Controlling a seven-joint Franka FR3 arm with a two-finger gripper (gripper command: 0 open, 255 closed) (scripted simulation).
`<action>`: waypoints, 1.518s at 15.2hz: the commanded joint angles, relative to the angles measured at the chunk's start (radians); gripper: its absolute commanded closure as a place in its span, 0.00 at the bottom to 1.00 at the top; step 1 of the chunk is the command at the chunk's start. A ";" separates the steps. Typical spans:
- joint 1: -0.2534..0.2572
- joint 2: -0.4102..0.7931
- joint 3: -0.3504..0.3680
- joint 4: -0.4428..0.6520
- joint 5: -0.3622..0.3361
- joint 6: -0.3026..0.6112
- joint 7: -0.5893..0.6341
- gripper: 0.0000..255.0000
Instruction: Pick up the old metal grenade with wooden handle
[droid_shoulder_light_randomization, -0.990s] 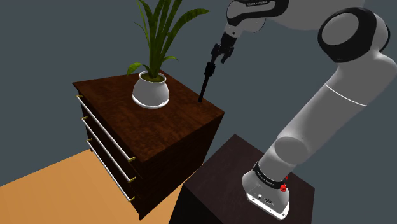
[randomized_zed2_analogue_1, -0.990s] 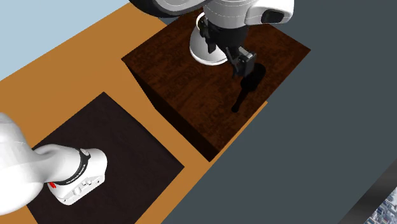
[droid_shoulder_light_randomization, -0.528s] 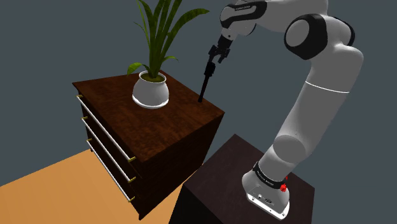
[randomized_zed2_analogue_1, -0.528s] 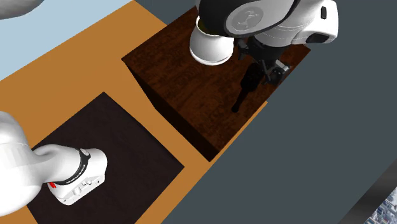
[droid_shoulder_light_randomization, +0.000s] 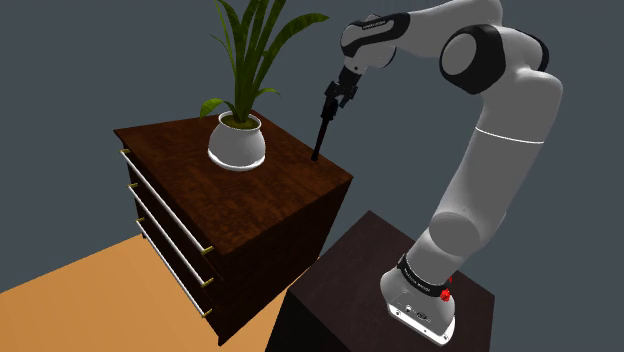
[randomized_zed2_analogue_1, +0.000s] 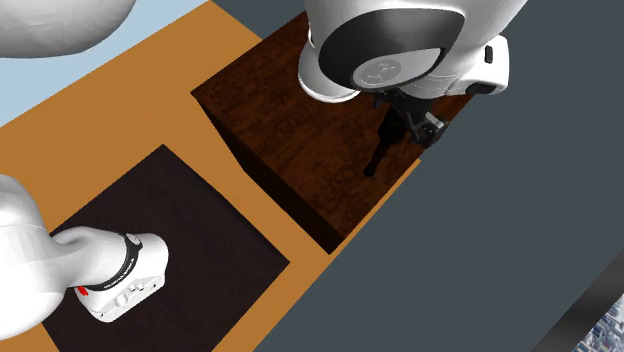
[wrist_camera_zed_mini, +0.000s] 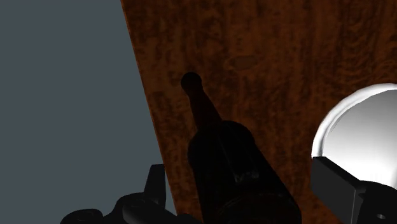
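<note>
Obscured items: in the second exterior view the arm (randomized_zed2_analogue_1: 385, 60) is covering most of the white pot (randomized_zed2_analogue_1: 322, 95) and the far part of the dresser's top surface (randomized_zed2_analogue_1: 290, 130). Of the grenade (randomized_zed2_analogue_1: 377, 157), little more than the handle is showing there, its head lying under the gripper (randomized_zed2_analogue_1: 412, 118). In the wrist view the pot (wrist_camera_zed_mini: 356, 127) is being cut off by the frame edge, and the grenade's head is merging into shadow close to the camera.

Task item: the grenade (droid_shoulder_light_randomization: 321, 128) is rendering near-black throughout, so metal and wood are not distinguishable. It is showing a thick cylindrical head and a slim handle ending in a rounded tip. It is standing nearly upright, handle end down on the surface near the edge at the shoulder view's right, apart from the pot holding the plant (droid_shoulder_light_randomization: 250, 50).

Gripper (droid_shoulder_light_randomization: 336, 92): it is hanging at the grenade's head. Its fingers (wrist_camera_zed_mini: 158, 184) are standing apart on either side, with wood grain showing between each and the head.
</note>
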 joint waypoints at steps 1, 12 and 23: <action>-0.001 0.003 0.000 -0.003 0.002 0.006 -0.002 0.00; 0.000 0.000 0.000 0.007 -0.001 -0.006 0.001 1.00; -0.002 -0.022 -0.007 0.126 -0.021 -0.144 0.027 1.00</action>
